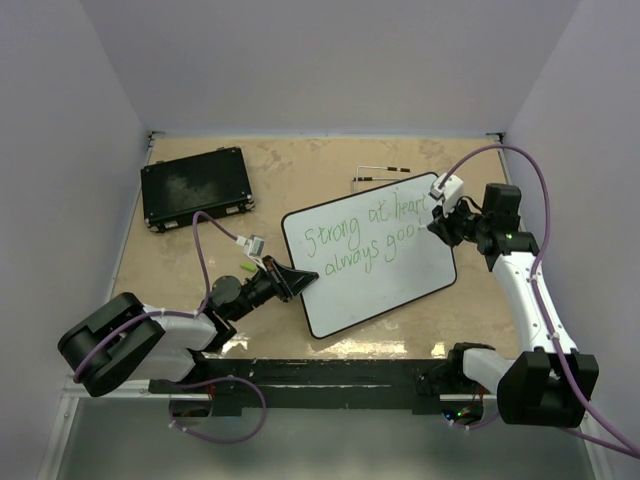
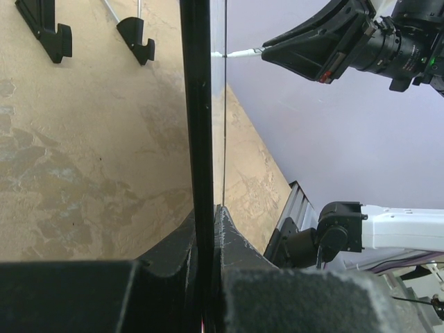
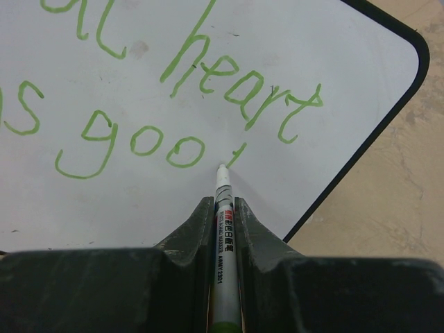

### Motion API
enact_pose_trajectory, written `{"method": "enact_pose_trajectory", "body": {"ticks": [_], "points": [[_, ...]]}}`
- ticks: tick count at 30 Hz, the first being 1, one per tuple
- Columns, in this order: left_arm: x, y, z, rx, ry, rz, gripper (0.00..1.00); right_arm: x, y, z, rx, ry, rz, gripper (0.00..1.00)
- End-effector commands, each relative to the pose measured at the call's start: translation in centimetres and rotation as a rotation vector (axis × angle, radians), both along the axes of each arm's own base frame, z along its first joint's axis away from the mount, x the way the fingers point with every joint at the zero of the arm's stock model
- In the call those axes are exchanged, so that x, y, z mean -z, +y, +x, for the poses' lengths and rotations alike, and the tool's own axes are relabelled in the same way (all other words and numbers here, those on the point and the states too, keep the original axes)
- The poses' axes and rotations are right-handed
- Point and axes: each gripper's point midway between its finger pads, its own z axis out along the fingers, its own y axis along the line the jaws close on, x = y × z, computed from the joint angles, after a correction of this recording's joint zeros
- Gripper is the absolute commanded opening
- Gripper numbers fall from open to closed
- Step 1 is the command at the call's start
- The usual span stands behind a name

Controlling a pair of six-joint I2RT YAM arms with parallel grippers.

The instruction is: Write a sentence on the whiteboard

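Note:
The whiteboard (image 1: 400,275) lies tilted in mid table, white with a thin black rim. Green handwriting, the sentence (image 1: 365,240), reads "Strong at heart" over "always goo" with a fresh stroke after it (image 3: 236,154). My right gripper (image 1: 440,228) is shut on a white marker (image 3: 223,229) with its tip touching the whiteboard (image 3: 319,69) at that stroke. My left gripper (image 1: 298,278) is shut on the whiteboard's left edge (image 2: 196,125), which shows edge-on between its jaws.
A flat black case (image 1: 195,188) lies at the back left. A thin rod with dark bands (image 1: 380,173) lies behind the board. A green cap-like object (image 1: 246,268) sits by the left wrist. Walls close in on three sides.

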Motion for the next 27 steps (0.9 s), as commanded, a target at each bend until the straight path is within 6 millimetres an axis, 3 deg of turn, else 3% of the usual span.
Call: {"method": "enact_pose_trajectory", "body": {"ticks": [1, 8, 13, 19, 27], "points": [[-3.3, -0.2, -1.0, 0.049, -0.166, -0.062, 0.00, -3.2, 0.3, 1.5, 0.010, -0.108, 0.035, 0.00], [-3.3, -0.3, -0.9, 0.047, -0.165, -0.061, 0.00, -3.0, 0.9, 1.4, -0.022, -0.095, 0.053, 0.00], [-3.3, -0.3, -0.9, 0.049, -0.165, -0.059, 0.00, -1.6, 1.6, -0.1, -0.100, -0.032, 0.041, 0.00], [-3.4, -0.4, -0.8, 0.048, -0.168, -0.061, 0.00, 0.1, 1.0, -1.2, -0.089, 0.022, 0.003, 0.00], [-3.6, -0.5, -0.8, 0.053, -0.170, -0.061, 0.00, -0.5, -0.6, 0.2, 0.023, -0.019, -0.033, 0.00]]}}
